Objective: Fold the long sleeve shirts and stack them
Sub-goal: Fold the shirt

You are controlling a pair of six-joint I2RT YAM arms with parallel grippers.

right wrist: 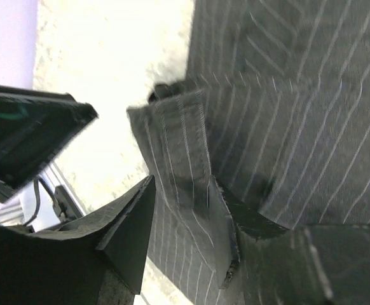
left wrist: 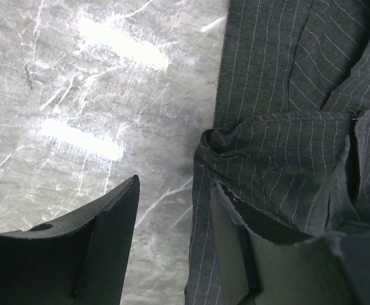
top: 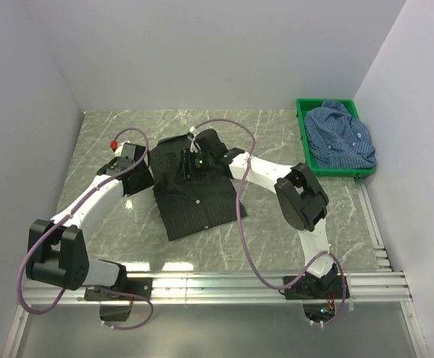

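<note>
From above, you are working on the black shirt (top: 198,198), which is lying flat on the worktop (top: 112,134). The left hand (top: 131,158) is sitting at the shirt's edge and the right hand (top: 195,164) over its top. The blue shirt (top: 341,136) is waiting in the crate (top: 303,138), well off to the right hand's outer side.

On the left wrist camera, the fingers (left wrist: 112,241) are standing apart, straddling the shirt's edge: one is over bare stone, the other over cloth, and nothing is pinched.

On the right wrist camera, a folded strip of the shirt (right wrist: 178,146) is lying between the half-spread fingers (right wrist: 131,235). They are not gripping it yet.

Next, I judge, both hands need a firm pinch before lifting the cloth over.
</note>
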